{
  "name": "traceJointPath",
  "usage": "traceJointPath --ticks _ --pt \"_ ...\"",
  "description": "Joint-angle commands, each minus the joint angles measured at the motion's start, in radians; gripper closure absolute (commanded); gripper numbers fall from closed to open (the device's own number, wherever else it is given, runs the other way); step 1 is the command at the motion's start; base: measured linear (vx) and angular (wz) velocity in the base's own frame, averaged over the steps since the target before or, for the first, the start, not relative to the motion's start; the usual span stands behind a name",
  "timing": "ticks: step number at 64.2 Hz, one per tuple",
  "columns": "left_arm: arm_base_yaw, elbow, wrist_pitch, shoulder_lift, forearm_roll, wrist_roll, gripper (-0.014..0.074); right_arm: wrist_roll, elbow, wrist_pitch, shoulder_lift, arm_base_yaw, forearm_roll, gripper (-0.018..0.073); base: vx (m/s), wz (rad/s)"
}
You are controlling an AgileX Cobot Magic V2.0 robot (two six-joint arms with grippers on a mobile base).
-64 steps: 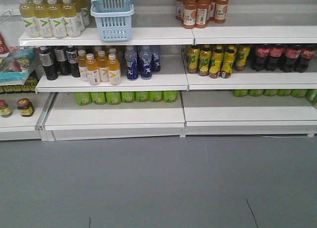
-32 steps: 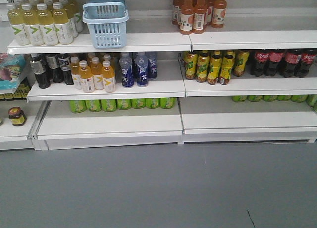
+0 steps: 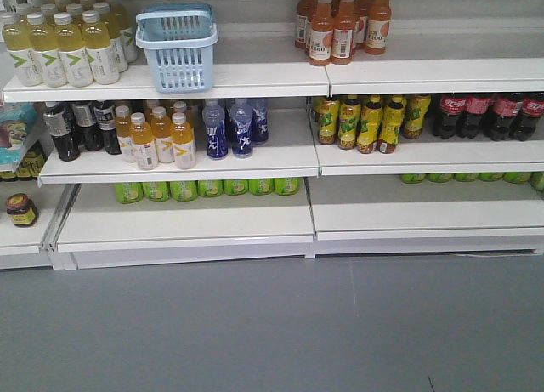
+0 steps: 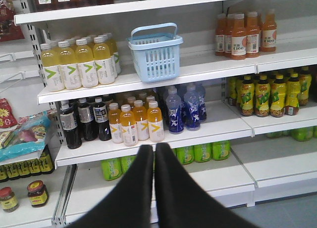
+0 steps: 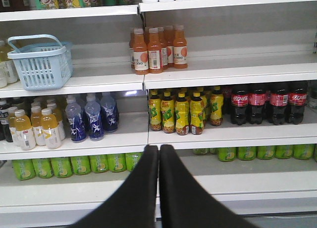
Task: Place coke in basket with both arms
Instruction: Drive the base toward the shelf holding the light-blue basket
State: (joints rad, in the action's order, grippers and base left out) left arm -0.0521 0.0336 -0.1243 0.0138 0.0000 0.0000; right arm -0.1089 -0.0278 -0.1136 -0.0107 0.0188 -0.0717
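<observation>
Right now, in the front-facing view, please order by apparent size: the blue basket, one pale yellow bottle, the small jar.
Largest: basket.
Then: pale yellow bottle.
Smallest: jar, clearly.

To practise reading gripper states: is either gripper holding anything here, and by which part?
Nothing is held. The left gripper and the right gripper are both shut, tips together with nothing between them.

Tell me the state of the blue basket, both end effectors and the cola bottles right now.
Light blue slotted plastic basket: upright, handle raised, nothing visible inside.
Left black pointed end effector: shut, holding nothing.
Right black pointed end effector: shut, holding nothing.
Dark cola bottles with red labels: upright, capped.
</observation>
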Motion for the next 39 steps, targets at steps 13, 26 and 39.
traceJointPath --ticks 13,26,39 --pt "-0.006 -0.031 0.077 0.013 -0.014 0.0 0.0603 0.006 -0.008 0.074 -0.013 -0.005 -0.005 0.0569 0.11 -0.02" --pt "-0.006 -0.031 0.077 0.013 -0.014 0.0 0.0603 0.006 -0.008 0.074 -0.013 -0.005 -0.005 0.0569 0.14 -0.02" --pt "-0.006 -0.031 0.077 0.013 -0.014 0.0 0.0603 0.006 -0.008 0.072 -0.013 -0.005 -0.005 0.0569 0.16 0.0"
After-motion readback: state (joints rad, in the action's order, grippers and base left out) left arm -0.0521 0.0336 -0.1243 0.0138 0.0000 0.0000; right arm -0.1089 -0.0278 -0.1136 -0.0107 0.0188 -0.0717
